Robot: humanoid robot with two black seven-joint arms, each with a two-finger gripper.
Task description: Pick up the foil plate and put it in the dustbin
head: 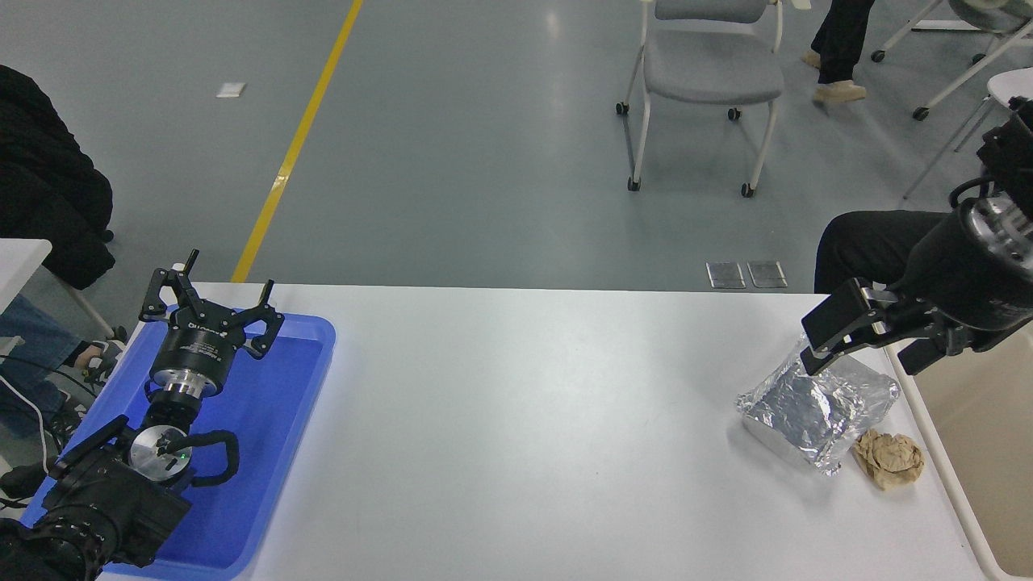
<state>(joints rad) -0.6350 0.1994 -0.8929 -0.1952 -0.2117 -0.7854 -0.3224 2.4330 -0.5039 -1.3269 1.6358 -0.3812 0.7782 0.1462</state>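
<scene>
The right gripper (815, 343) hangs open and empty just above the foil plate (815, 411); lower it squarely, pinching the rim beneath before lifting toward the dustbin (968, 420).

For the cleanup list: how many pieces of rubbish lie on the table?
2: the foil plate near the right edge, and the paper ball just right of it. More may hide under the right gripper.

Both arms (97, 500) matte black, silver metal wrist rings, looping black cables; left hand (211, 311) black, angular linkage fingers.
</scene>
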